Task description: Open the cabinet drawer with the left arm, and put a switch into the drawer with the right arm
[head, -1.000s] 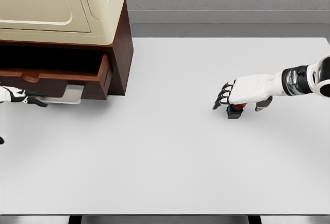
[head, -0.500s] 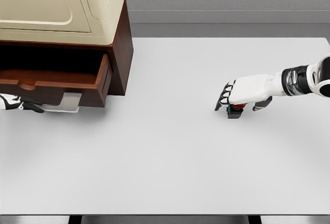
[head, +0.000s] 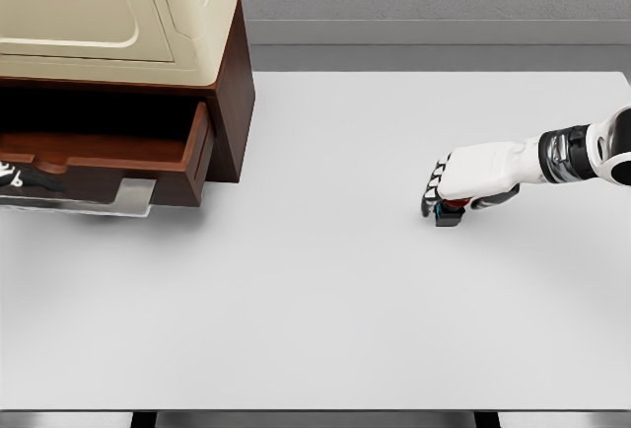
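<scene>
- Curling downward, the dark fingers of the right hand close over the switch, a small dark block with a red part on top, which sits on the table under the palm.
- The thumb runs low along the hand's near side, toward 2 to 3 o'clock from the switch; whether the pads press the block firmly cannot be told at this size.
- The right hand's white back faces up, and its forearm leads off toward 3 o'clock to the picture's right edge.
- The switch lies on the white table at about 3 o'clock from the cabinet, well apart from it.
- At the far left, the left hand shows only as a small black-and-white patch against the drawer's front, near the pale handle plate that hangs below it; how its fingers stand cannot be told.
- The drawer of the brown cabinet stands pulled out toward 6 o'clock, with its dark inside showing above the front board.
- A cream-coloured appliance rests on top of the cabinet.
</scene>
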